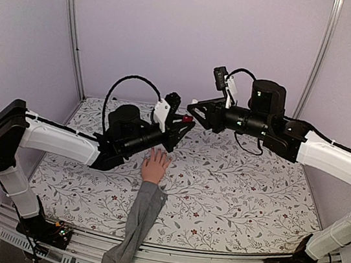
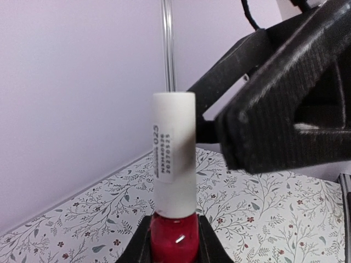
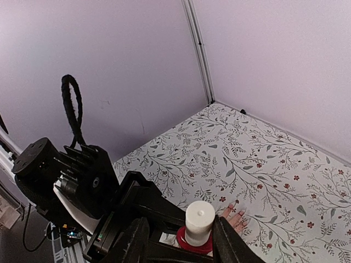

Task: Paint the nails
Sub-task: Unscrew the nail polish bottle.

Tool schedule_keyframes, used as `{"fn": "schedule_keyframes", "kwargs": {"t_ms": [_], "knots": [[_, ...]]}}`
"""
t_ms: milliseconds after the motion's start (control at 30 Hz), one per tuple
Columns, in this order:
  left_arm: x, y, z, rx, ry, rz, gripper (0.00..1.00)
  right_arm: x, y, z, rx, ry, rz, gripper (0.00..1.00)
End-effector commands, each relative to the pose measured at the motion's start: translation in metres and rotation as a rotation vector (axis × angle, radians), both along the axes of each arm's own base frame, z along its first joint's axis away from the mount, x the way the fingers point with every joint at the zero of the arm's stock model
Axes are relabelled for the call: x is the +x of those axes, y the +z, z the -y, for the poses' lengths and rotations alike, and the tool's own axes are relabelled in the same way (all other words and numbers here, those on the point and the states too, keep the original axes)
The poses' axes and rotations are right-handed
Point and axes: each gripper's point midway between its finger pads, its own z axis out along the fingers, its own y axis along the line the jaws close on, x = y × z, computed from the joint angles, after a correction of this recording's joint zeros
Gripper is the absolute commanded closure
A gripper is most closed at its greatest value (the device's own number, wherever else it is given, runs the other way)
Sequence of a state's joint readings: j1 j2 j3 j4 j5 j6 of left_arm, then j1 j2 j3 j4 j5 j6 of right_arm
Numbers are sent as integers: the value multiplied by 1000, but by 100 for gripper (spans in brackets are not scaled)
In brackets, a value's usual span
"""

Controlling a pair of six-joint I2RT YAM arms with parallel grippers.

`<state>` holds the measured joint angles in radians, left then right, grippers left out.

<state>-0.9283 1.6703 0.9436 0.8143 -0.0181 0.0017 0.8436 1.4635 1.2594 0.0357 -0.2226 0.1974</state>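
Observation:
My left gripper [image 1: 181, 124] is shut on a small red polish bottle [image 2: 173, 241] and holds it upright above the table, its tall white cap [image 2: 174, 153] pointing up. My right gripper [image 3: 179, 219] comes in from the right at cap height and is open. Its jaws straddle the cap [image 3: 199, 219]: one finger [image 3: 222, 235] lies against the cap, the other stands off with a gap. The peach mannequin hand [image 1: 155, 166] lies flat on the table below, fingers spread, grey sleeve [image 1: 140, 218] trailing to the near edge. Its nails [image 3: 242, 212] show small beside the bottle.
A floral-patterned cover [image 1: 240, 186] spreads over the table. Lilac walls with metal corner posts [image 1: 72, 25] close in the back and sides. The left arm's black cable loop [image 3: 71, 104] rises above its wrist.

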Motion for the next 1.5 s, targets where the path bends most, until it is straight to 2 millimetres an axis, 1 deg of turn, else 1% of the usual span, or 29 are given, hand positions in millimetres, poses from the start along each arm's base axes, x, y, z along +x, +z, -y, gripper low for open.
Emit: {"fn": "schedule_keyframes", "kwargs": {"t_ms": [0, 133, 200, 300, 367, 433, 567, 633, 767, 900, 967, 1033, 1133, 1233, 1300, 1367, 1433, 1467], "knots": [[2, 11, 2, 1, 33, 28, 100, 7, 2, -3, 2, -18, -21, 60], [2, 12, 3, 11, 35, 34, 100, 9, -1, -6, -8, -15, -29, 65], [2, 11, 4, 21, 38, 36, 100, 10, -2, -6, -10, -17, -28, 70], [2, 11, 4, 30, 41, 39, 100, 11, -1, -5, -10, -17, -26, 74], [2, 12, 5, 33, 41, 44, 100, 11, -1, -6, -11, -11, -23, 82], [1, 13, 5, 35, 39, 50, 100, 11, 0, -5, -11, -8, -20, 86], [-5, 15, 6, 33, 4, 65, 100, 10, 0, -6, -18, 2, -3, 91], [-13, 16, 8, 29, -48, 80, 100, 9, 2, -6, -20, 14, 12, 92], [-37, 20, 11, 8, -221, 113, 100, 0, 6, -5, -24, 57, 58, 92], [-60, 28, 8, -33, -397, 132, 100, -8, 8, -5, -33, 97, 101, 93], [-68, 31, 6, -43, -457, 143, 100, -14, 7, -5, -36, 126, 118, 94], [-78, 33, 4, -47, -523, 161, 100, -21, 8, -5, -33, 162, 140, 94], [-98, 35, 3, -53, -661, 171, 100, -33, 11, -5, -33, 223, 184, 95], [-116, 36, 1, -64, -786, 171, 100, -50, 14, -5, -34, 312, 246, 96], [-124, 38, -1, -74, -841, 173, 100, -58, 15, -6, -34, 360, 273, 97], [-128, 40, -1, -78, -874, 175, 100, -61, 15, -6, -42, 374, 290, 97], [-125, 39, -1, -81, -851, 170, 100, -58, 15, -4, -50, 361, 296, 95], [-118, 39, -1, -85, -812, 163, 100, -56, 14, -3, -55, 345, 294, 92]]}}
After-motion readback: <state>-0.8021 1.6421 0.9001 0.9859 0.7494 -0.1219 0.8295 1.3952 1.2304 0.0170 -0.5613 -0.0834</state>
